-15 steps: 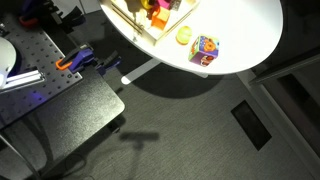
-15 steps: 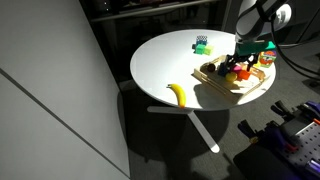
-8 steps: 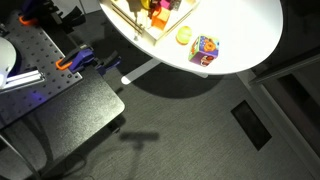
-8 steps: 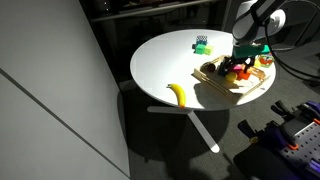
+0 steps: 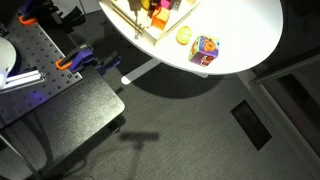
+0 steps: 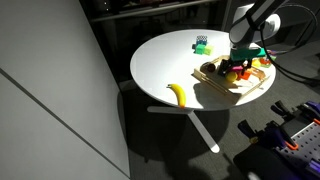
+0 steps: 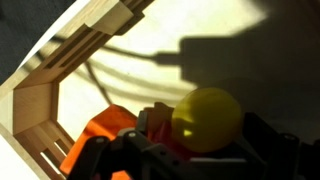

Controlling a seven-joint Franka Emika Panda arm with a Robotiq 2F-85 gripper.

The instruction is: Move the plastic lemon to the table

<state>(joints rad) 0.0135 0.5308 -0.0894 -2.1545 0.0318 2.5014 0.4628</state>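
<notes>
On the smooth round white table [image 6: 160,65], a slatted pale wooden tray [image 7: 60,90]. Inside it, right of an orange toy [image 7: 95,140], the glossy plastic lemon [image 7: 207,118] sits between the gripper [image 6: 240,64] fingers (it looks round, long axis unreadable). Whether they clamp it cannot be told.

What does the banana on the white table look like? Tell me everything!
The banana is bright yellow, curved and smooth, with a slight shine, so it may be a plastic toy. It lies flat on its side on the round white table, close to the edge. Only the table touches it. It sits alone, clearly apart from the wooden tray full of other toys. Its ends are too small to make out.
</notes>
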